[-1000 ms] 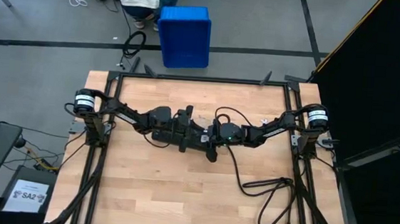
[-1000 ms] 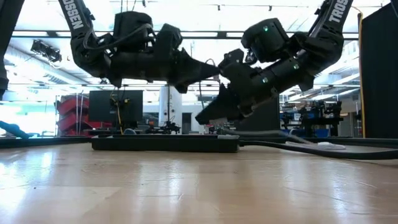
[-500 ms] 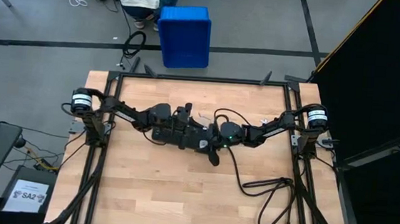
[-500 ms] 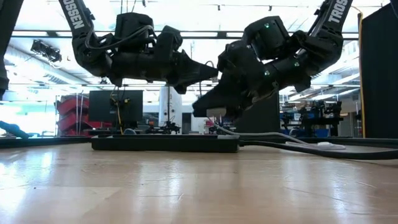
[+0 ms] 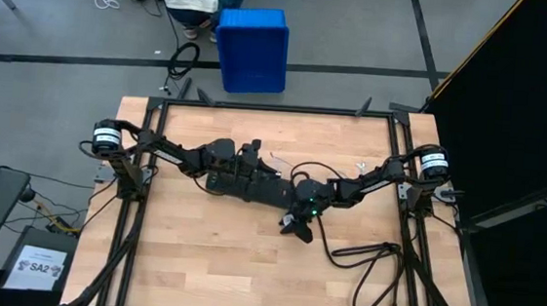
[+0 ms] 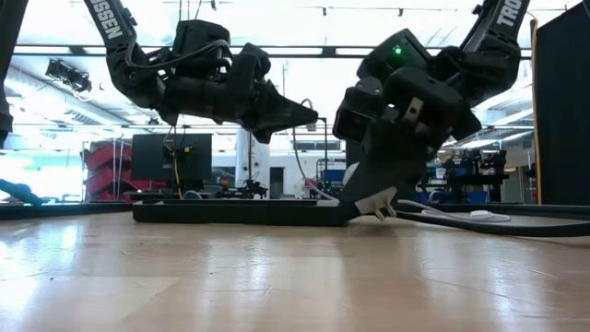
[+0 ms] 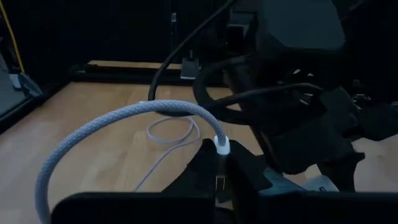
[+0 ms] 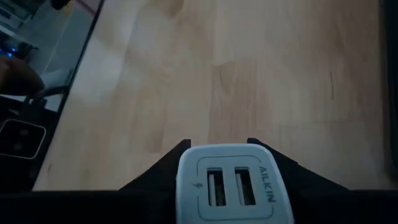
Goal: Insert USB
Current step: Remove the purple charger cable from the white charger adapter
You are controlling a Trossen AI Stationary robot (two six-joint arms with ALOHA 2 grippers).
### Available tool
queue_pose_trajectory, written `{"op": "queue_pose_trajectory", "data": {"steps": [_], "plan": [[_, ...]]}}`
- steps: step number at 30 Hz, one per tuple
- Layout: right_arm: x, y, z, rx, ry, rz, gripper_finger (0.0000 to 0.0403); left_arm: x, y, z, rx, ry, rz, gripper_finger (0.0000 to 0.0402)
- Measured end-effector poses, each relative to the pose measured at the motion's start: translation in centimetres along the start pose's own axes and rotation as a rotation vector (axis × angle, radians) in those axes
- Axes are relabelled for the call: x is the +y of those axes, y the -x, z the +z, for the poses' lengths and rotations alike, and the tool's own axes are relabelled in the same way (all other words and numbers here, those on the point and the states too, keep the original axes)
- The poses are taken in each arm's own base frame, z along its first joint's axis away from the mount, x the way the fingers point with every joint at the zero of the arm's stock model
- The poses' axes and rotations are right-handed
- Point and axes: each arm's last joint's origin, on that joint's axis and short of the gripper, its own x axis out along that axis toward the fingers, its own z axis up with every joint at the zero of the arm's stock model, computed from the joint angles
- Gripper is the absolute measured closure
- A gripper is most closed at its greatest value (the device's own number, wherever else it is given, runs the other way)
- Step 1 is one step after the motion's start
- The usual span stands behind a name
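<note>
USB cable's plug end sits pinched in the left end effector, mid-bench over the power strip. Right end effector is clamped on a white two-port charger. Looks like alignment stage; next, line plug up with a port.

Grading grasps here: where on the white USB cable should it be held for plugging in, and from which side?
Grip the USB cable at its stiff plug collar, jaws across its sides, metal tip left free; the braided cord behind arcs loosely and gives no aim. The left gripper holds it there; the right gripper holds the white charger.
</note>
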Motion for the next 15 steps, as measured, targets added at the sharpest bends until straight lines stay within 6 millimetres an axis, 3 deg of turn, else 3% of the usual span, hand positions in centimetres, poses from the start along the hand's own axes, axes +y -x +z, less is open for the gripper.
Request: {"op": "queue_pose_trajectory", "data": {"steps": [8, 15], "plan": [[0.23, -0.01, 0.19, -0.01, 0.029, 0.043, 0.0144, -0.09, 0.01, -0.46, 0.048, 0.015, -0.03, 0.04], [0.11, 0.15, 0.7, -0.047, 0.043, 0.066, 0.0121, 0.35, 0.14, -0.89, 0.09, 0.028, -0.015, 0.0398]]}}
